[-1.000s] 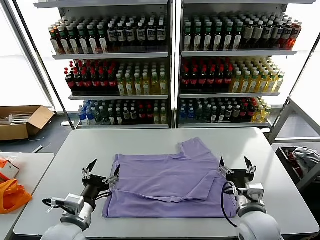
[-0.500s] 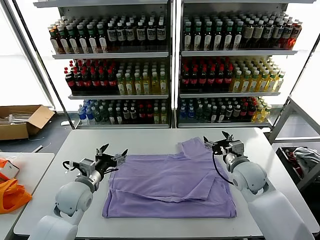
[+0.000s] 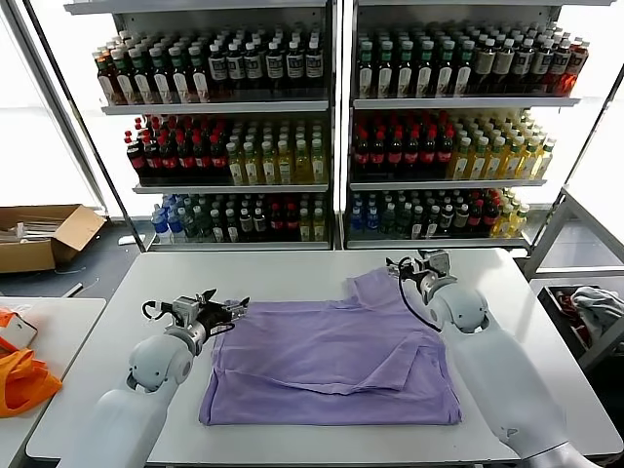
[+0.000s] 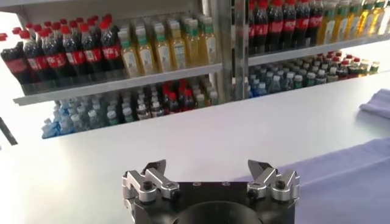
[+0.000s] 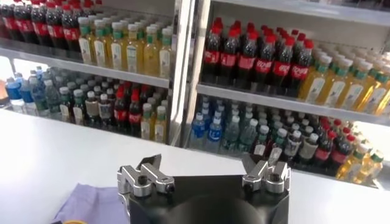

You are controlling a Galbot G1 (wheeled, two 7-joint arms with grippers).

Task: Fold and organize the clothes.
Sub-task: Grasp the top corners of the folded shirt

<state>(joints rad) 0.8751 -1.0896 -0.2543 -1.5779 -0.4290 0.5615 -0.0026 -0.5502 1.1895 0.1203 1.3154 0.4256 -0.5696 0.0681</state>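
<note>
Both arms have reached forward from the near edge of the table [image 3: 292,268] to the far corners of the T-shirt [image 3: 331,356]. The left gripper [image 3: 222,310] now hovers at the shirt's far left corner, fingers spread and empty; in the left wrist view its open gripper [image 4: 210,176] sits over bare tabletop with lavender fabric [image 4: 341,182] just beside it. The right gripper [image 3: 414,265], likewise wide open and holding nothing, hangs over the raised sleeve at the far right. The shirt lies partly folded, flat in the middle of the table, before shelves [image 3: 331,185] of bottled drinks.
</note>
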